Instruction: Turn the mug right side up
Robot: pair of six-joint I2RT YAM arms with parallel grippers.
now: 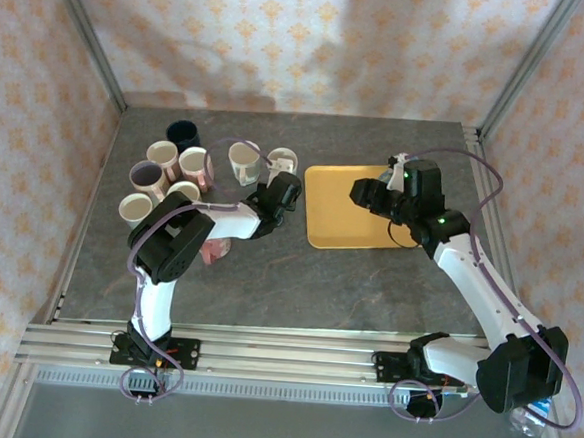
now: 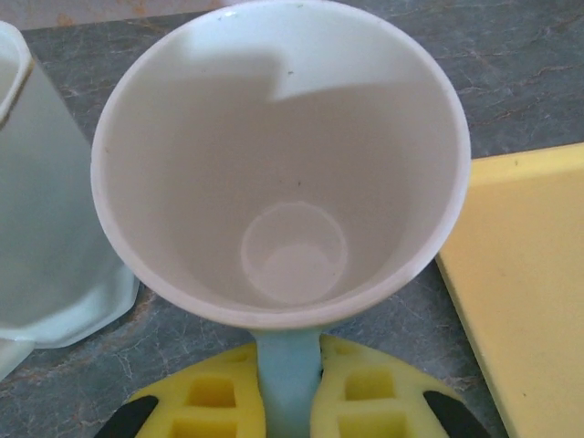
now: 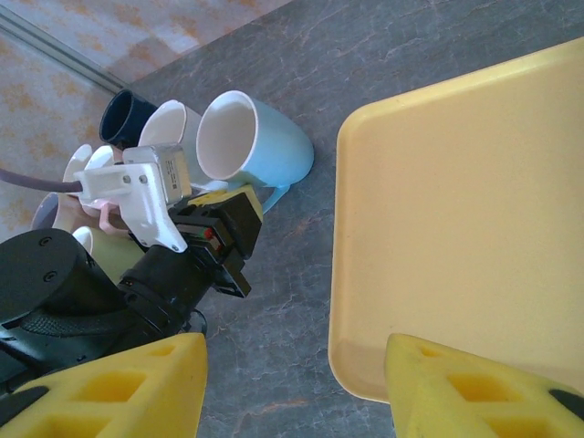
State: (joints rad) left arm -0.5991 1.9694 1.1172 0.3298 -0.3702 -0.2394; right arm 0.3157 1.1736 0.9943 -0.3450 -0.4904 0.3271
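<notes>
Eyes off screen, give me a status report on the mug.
Left end effector shut on blue mug handle. Mug mouth up, close beside another mug. Right end effector open, empty, over yellow tray.

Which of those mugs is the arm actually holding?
The light blue mug nearest the yellow tray: the left gripper pinches its handle; the other mugs stand free.

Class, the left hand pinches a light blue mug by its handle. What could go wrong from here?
The left hand grips the light blue mug only by its thin handle, so it might swivel or slip. A neighbouring mug stands close beside it; a swing could knock it.
</notes>
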